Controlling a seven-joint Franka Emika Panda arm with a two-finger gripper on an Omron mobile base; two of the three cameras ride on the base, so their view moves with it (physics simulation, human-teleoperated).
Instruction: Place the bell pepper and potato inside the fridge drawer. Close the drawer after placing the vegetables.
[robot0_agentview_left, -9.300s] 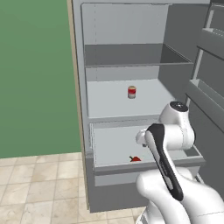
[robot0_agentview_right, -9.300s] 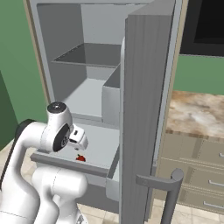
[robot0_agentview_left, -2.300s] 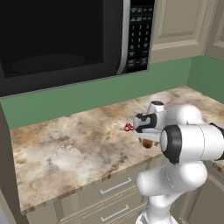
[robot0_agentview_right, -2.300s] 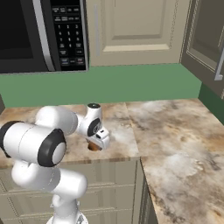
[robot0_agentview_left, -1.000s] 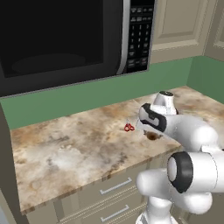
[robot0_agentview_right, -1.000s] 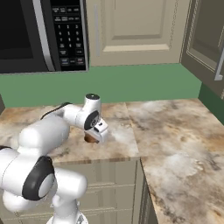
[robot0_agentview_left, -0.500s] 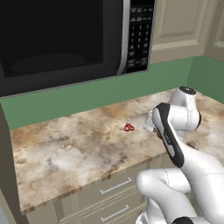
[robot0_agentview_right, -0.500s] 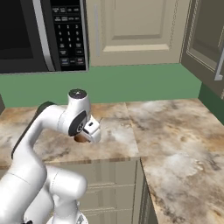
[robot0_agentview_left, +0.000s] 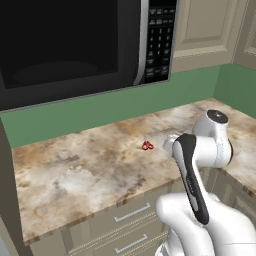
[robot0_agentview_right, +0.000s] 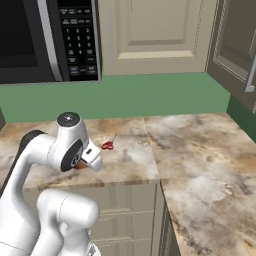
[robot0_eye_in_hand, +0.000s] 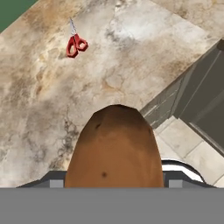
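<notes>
— Well, where is the potato (robot0_eye_in_hand: 114, 151)?
— Clamped in the gripper (robot0_eye_in_hand: 114, 179), above the counter's (robot0_eye_in_hand: 39, 109) front edge; fingers showing on both sides of it in the hand view. A brown sliver shows under the wrist in the right base view (robot0_agentview_right: 80, 165).
— Anything nearby?
— Red scissors (robot0_eye_in_hand: 75, 43) flat on the counter, well apart; microwave (robot0_agentview_left: 85, 45) above.

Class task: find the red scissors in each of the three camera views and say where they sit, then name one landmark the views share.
Left base view: red scissors centre, on the counter.
Right base view: scissors left of centre.
Hand view: scissors upper left, beyond the potato.
Shared landmark: the marbled counter.
</notes>
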